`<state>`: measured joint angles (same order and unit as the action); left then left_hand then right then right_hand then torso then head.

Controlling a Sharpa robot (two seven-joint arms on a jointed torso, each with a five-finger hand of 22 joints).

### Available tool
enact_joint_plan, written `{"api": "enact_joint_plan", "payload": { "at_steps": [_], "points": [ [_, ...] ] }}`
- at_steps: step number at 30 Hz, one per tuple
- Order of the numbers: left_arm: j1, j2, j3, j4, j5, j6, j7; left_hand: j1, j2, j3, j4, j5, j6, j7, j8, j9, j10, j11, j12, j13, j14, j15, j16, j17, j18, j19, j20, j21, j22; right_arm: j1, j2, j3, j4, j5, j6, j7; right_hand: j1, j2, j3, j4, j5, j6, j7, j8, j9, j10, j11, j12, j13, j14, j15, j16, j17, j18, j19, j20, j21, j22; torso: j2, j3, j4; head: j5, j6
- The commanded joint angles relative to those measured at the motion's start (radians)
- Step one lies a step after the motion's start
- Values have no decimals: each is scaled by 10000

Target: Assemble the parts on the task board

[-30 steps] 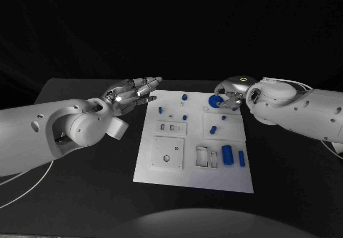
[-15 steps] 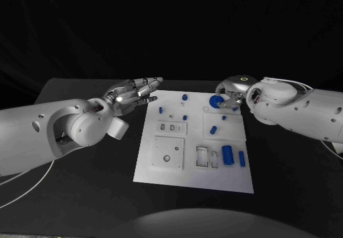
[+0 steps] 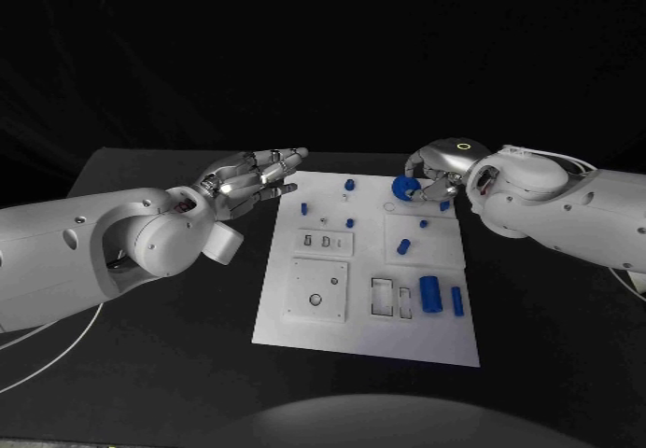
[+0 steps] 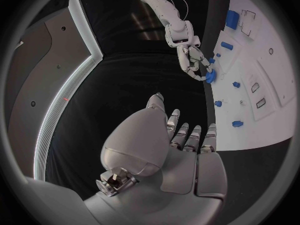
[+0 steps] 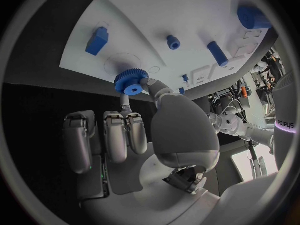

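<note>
Blue gear in right hand, small blue parts nearby

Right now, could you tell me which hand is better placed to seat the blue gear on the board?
The right hand: it already pinches the blue gear above the task board's far corner. The left hand holds nothing, beside the board.

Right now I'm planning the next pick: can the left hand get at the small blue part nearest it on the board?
Probably yes: the left hand is open beside the task board, nothing between it and that part.
</note>
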<state>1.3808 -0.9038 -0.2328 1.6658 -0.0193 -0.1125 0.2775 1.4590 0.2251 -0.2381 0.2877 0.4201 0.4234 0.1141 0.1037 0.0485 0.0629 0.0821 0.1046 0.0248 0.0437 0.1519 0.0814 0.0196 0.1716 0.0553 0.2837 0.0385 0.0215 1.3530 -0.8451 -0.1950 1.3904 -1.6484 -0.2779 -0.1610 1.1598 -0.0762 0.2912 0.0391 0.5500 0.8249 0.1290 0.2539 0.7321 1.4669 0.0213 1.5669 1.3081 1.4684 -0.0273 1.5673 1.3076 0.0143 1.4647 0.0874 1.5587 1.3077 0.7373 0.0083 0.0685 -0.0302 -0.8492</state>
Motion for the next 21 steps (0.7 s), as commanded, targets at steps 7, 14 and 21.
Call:
{"api": "enact_joint_plan", "payload": {
  "at_steps": [7, 14, 21],
  "points": [
    [1, 63, 7, -7, -38, 255, -5, 122, 14, 17, 2, 58, 17, 77, 38, 13, 27, 102, 98, 16, 25, 66, 80, 19, 72, 24, 68, 70, 15, 123, 307, 8, 203, 383, 264, 241, -134, 20, 48, 111, 171, 411, -356, 13, 889, 1039, -13, 38, 2627, 1024, -34, 35, 2632, -119, 995, -63, 50, 2600, 7, 0, 1, -22, -72],
    [1, 101, 7, -29, -38, 277, -22, 119, 18, 16, 4, 58, 14, 83, 40, 13, 41, 111, 114, 19, 29, 68, 87, 20, 71, 26, 69, 71, 16, 142, 764, 15, 110, 534, 575, 301, -138, 25, 70, 123, 195, 399, -342, -8, 874, 1039, 10, 38, 2627, 1024, -19, 35, 2632, -113, 976, -56, 30, 2591, 7, -4, 0, -68, -105],
    [1, 138, 7, -66, -38, 279, -21, 118, 19, 15, 5, 58, 13, 86, 41, 13, 50, 117, 123, 20, 32, 70, 92, 21, 71, 32, 70, 76, 18, 145, 1337, 28, -120, 603, 771, 354, -134, 27, 84, 124, 206, 395, -336, -20, 865, 1039, 24, 38, 2627, 1024, -9, 35, 2632, -107, 959, -51, 12, 2583, 11, -1, 23, -113, -156]
  ]
}}
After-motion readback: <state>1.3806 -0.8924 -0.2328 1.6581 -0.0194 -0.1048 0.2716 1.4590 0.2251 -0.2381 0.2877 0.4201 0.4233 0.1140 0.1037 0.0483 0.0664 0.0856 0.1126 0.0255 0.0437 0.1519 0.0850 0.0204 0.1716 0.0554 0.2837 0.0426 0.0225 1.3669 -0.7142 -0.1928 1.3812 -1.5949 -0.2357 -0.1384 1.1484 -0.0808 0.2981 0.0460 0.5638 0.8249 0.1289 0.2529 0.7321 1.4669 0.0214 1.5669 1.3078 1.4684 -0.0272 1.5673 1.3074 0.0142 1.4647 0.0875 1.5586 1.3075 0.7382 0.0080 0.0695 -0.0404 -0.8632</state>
